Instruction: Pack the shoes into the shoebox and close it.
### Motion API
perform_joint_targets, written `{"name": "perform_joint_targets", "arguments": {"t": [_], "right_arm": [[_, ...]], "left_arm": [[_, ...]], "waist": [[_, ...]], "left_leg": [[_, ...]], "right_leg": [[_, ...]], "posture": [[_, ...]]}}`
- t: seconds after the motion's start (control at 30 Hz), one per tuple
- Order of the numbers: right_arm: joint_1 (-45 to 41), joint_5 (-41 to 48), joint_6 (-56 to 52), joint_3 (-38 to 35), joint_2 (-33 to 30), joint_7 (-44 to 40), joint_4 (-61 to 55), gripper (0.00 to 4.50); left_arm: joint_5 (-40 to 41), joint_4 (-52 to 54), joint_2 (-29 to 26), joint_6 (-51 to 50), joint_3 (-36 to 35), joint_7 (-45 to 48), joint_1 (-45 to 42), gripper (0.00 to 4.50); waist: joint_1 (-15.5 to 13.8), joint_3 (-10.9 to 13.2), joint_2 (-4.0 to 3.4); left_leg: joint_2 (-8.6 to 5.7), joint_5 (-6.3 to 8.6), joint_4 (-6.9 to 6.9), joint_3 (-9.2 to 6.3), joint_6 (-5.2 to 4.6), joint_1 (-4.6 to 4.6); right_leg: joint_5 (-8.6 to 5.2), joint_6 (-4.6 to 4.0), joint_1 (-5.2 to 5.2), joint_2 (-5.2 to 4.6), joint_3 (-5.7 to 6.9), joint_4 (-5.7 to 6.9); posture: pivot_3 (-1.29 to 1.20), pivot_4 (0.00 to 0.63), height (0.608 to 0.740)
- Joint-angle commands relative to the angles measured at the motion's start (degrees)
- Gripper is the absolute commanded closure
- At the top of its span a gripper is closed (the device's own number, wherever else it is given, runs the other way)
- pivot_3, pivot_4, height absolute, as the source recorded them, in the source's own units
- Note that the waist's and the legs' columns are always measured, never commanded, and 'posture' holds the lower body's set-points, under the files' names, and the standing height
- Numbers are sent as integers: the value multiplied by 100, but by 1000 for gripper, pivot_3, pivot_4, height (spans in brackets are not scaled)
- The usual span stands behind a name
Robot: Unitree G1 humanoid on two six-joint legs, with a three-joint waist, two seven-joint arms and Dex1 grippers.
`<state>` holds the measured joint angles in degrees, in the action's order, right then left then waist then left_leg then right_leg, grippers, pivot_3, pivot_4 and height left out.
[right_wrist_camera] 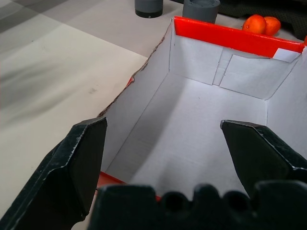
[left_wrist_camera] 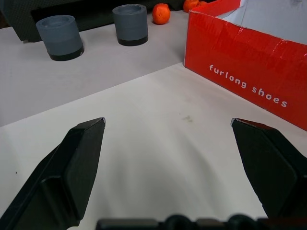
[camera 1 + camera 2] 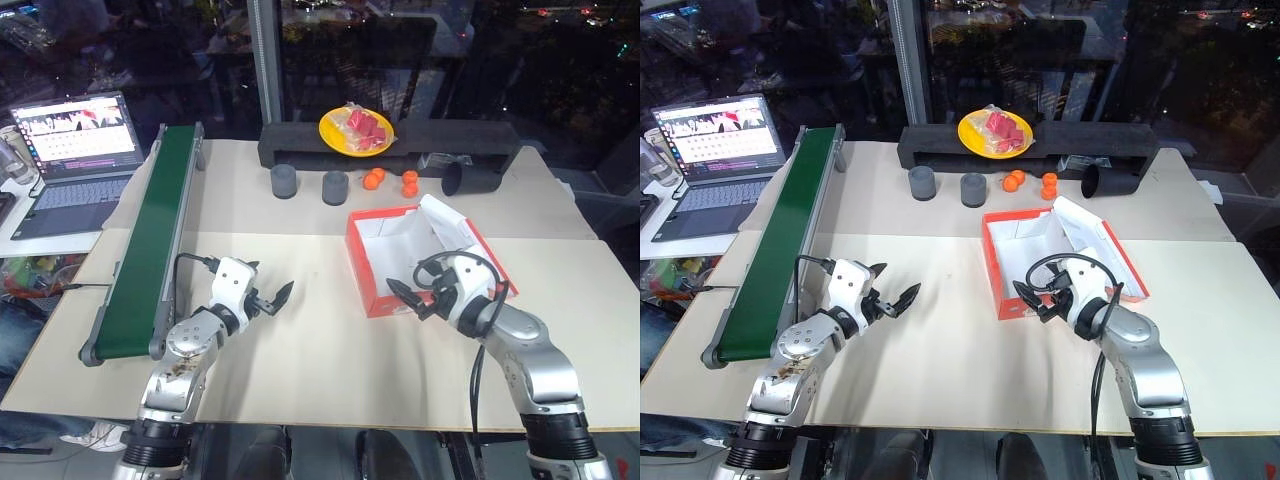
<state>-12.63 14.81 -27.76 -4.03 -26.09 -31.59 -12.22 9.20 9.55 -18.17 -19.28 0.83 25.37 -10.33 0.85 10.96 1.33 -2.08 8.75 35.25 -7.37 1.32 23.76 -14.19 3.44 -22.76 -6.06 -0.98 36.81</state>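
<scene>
We kept the shoebox [image 3: 378,262] open and empty at two o'clock, right gripper [image 3: 411,298] released over it, left gripper [image 3: 269,299] released at nine, awaiting shoes.

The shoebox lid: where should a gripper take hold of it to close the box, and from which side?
Probably grip the lid at its free white edge, coming from the robot's right. It stands tilted open along the far right wall of the shoebox, hinged there, so that edge swings over the empty white inside. The open right gripper is nearest.
</scene>
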Motion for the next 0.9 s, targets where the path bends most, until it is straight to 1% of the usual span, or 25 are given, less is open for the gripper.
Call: {"name": "perform_joint_targets", "arguments": {"t": [0.03,0.17,0.23,0.33,0.47,0.53,0.63,0.8,0.9], "right_arm": [[-54,-26,188,-9,-140,-89,-83,37],[-1027,-50,-26,138,-355,-273,186,37],[-1308,-65,-9,221,-396,-361,339,37],[-2165,-137,15,426,-181,-363,955,37],[-3041,-179,214,737,252,-511,1672,37],[-3347,-192,321,812,484,-545,1969,37],[-3704,-201,505,875,878,-565,2432,37],[-3851,-349,882,1081,1268,-676,2985,37],[-3826,-387,950,1131,1396,-694,3081,37]], "left_arm": [[73,113,-58,1,-200,-62,-103,0],[267,-120,-130,-386,-998,-623,-763,0],[283,-161,-128,-559,-1169,-821,-962,0],[19,-96,-337,-586,-1436,-1237,-1314,0],[-3,2,-499,-875,-1899,-1744,-1606,0],[-31,101,-579,-987,-1992,-1841,-1597,0],[-33,236,-681,-1121,-2108,-1892,-1460,0],[65,282,-656,-1150,-2406,-1976,-1055,0],[127,263,-655,-1160,-2672,-2042,-811,0]], "waist": [[0,0,0],[34,2,0],[45,2,1],[63,0,2],[105,1,4],[124,1,3],[146,1,4],[161,1,3],[165,1,3]], "left_leg": [[0,0,0,0,0,0],[0,-2,2,0,2,0],[1,-5,3,1,5,2],[9,-4,1,0,6,-11],[7,-5,-7,1,7,9],[6,-6,-15,0,9,11],[6,-7,-21,0,11,11],[7,-13,-23,0,20,7],[9,-19,-27,0,30,5]], "right_leg": [[0,0,0,0,0,0],[2,-2,-6,0,0,7],[9,-6,-18,1,1,15],[2,-2,2,11,2,10],[10,-12,-25,12,-3,9],[28,-44,-33,11,-4,18],[30,-46,-37,11,-4,19],[32,-49,-38,12,-4,25],[35,-54,-42,15,-5,29]], "posture": [[0,150,740],[0,150,740],[0,150,740],[0,150,740],[0,150,740],[0,150,740],[0,150,740],[0,150,740],[0,150,740]]}}
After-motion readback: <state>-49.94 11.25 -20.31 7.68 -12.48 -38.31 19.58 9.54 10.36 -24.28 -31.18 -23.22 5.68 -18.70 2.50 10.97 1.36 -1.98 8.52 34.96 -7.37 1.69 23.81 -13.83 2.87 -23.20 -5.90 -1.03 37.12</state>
